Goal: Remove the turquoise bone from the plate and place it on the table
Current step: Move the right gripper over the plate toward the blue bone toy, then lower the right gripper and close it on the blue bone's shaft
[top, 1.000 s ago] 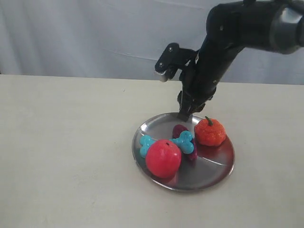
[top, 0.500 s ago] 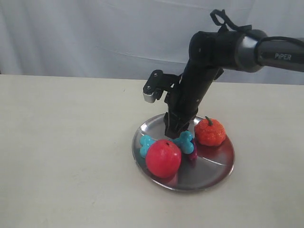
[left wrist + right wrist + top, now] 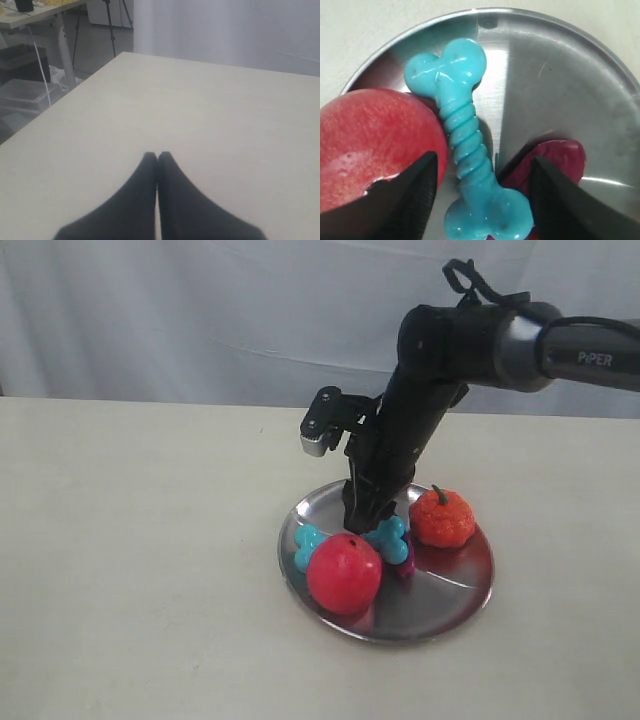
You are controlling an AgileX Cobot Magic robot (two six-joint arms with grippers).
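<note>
Cream-beige table (image 3: 150, 540) runs back to a pale curtain (image 3: 150, 320), and well in from its far edge sits the plate (image 3: 450, 595), where the turquoise bone (image 3: 467, 150) lies beside a red apple (image 3: 343, 573) with one end propped on a dark purple toy (image 3: 557, 157) (an orange pumpkin (image 3: 441, 520) shares the plate). We see the right gripper (image 3: 482, 167) low over the bone, jaws spread wide on either side of its ribbed shaft and gripping nothing, while the left gripper (image 3: 157, 157) hangs over the table near a side edge, fingers pressed together, empty. We judge the approach not yet done; going lower, closing, lifting and setting the bone on the table are all left.
</note>
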